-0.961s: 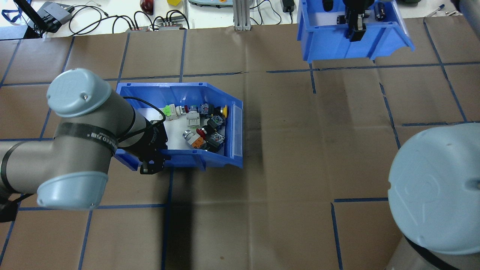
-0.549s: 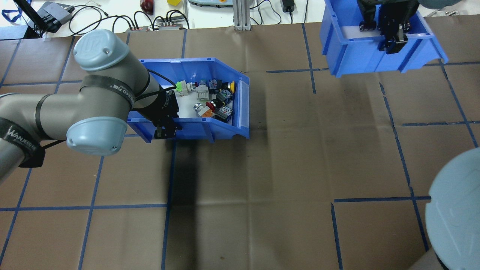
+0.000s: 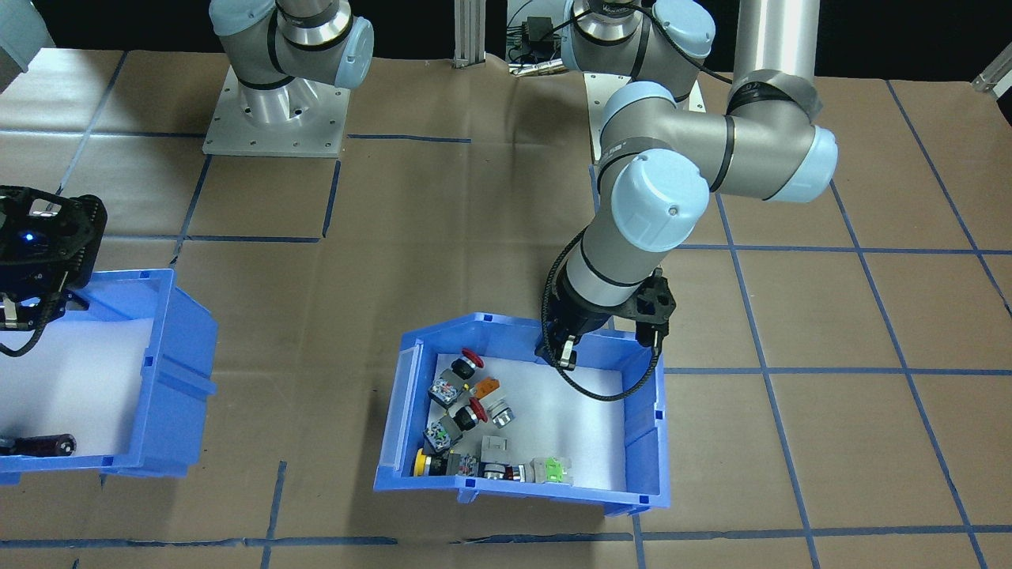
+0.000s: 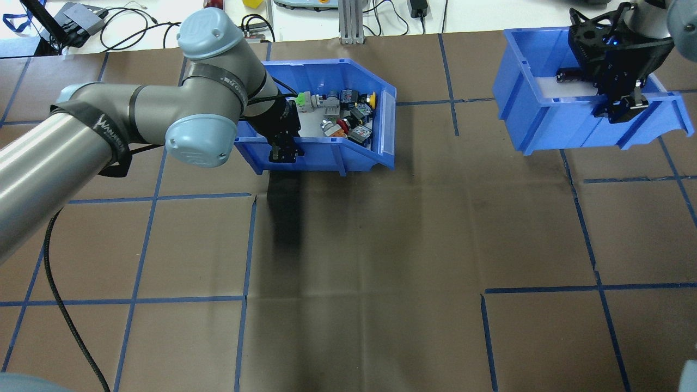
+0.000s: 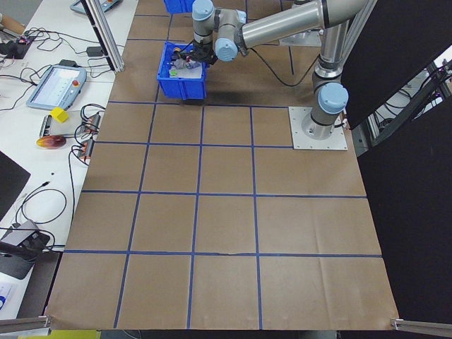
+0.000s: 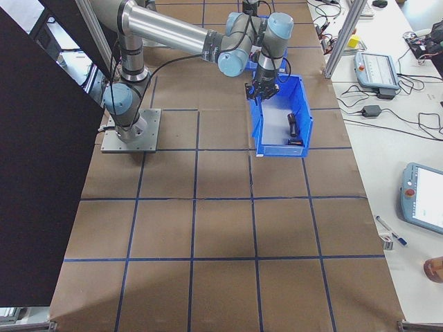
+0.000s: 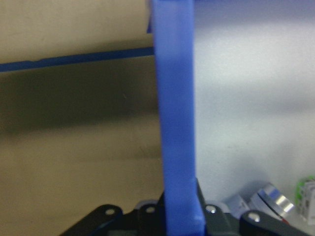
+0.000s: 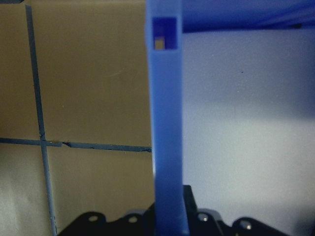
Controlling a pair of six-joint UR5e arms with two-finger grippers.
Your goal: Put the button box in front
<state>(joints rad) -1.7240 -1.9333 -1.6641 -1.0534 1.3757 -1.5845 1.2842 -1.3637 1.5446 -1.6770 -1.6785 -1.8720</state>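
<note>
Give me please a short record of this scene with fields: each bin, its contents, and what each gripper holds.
button box: blue bin, holds colourful push-button switches on a white floor
left gripper: shut on the button box's side wall
second bin: blue, white floor, a dark part inside
right gripper: shut on the second bin's side wall
table: brown paper, blue tape grid

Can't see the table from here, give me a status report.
Left claw shut on button box wall. Right claw shut on other bin wall. Nothing in the way around the button box.
</note>
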